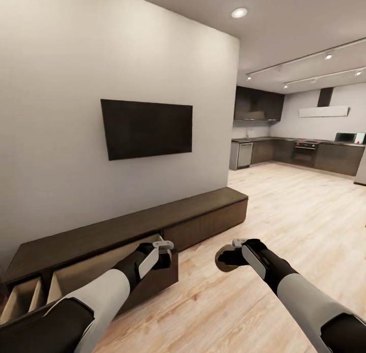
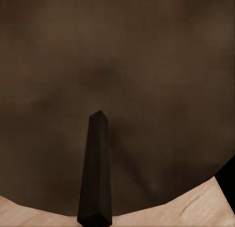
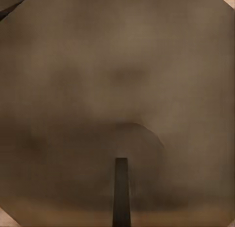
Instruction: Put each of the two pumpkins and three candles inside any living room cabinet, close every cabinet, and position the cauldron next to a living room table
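The long low dark cabinet (image 1: 203, 211) runs along the wall under the TV. Two of its drawers stand pulled out at the left, a wide one (image 1: 91, 274) and one at the far left (image 1: 20, 299), both with pale insides. My left gripper (image 1: 163, 259) hovers at the wide drawer's right front corner. A dark grey-brown rounded candle (image 2: 117, 65) sits against its finger (image 2: 95, 173). My right gripper (image 1: 226, 259) hangs over the floor in front of the cabinet, shut on a tan candle (image 1: 221, 264); that candle (image 3: 117, 80) sits close against one finger (image 3: 121, 192).
A black TV (image 1: 147, 128) hangs on the wall above the cabinet. Light wood floor (image 1: 284, 216) stretches to the right and back toward a kitchen with dark cupboards (image 1: 300, 152). A wall corner (image 1: 238, 114) ends just past the cabinet's far end.
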Motion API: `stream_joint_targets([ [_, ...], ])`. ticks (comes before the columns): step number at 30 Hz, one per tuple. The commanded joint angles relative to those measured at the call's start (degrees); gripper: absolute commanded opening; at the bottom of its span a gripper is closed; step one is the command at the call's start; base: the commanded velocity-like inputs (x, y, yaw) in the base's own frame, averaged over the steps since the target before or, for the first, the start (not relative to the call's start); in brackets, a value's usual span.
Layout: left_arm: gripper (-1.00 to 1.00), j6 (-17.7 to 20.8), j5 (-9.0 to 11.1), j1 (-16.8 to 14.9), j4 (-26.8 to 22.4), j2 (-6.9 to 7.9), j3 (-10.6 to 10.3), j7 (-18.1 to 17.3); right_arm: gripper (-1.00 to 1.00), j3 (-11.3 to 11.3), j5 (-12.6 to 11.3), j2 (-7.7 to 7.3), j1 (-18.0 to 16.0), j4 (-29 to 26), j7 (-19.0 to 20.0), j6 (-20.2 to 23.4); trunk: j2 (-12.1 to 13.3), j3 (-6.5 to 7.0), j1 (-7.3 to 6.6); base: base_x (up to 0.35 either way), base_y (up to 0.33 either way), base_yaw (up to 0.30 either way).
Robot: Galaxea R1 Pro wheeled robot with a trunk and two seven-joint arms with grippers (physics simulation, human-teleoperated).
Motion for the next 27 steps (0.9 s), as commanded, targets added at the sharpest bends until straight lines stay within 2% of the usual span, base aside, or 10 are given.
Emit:
stream_joint_targets([
  [1, -1.0, 0.1, 0.6, -0.1, -0.1, 0.0, -0.4, 0.5, -1.0, 0.4, -0.6, -0.11, 0.0, -0.1, -0.4, 0.1, 0.0, -0.03, 0.02, 0.211, -0.244, 0.241],
  [14, -1.0, 0.2, 0.6, -0.1, -0.1, 0.0, -0.4, 0.5, -1.0, 0.4, -0.6, -0.11, 0.0, -0.1, -0.4, 0.1, 0.0, 0.45, 0.02, 0.203, -0.213, 0.255],
  [27, -1.0, 0.1, 0.6, -0.1, -0.1, 0.0, -0.4, 0.5, -1.0, 0.4, -0.5, -0.11, 0.0, -0.1, -0.4, 0.1, 0.0, 0.64, 0.02, 0.02, -0.021, 0.273],
])
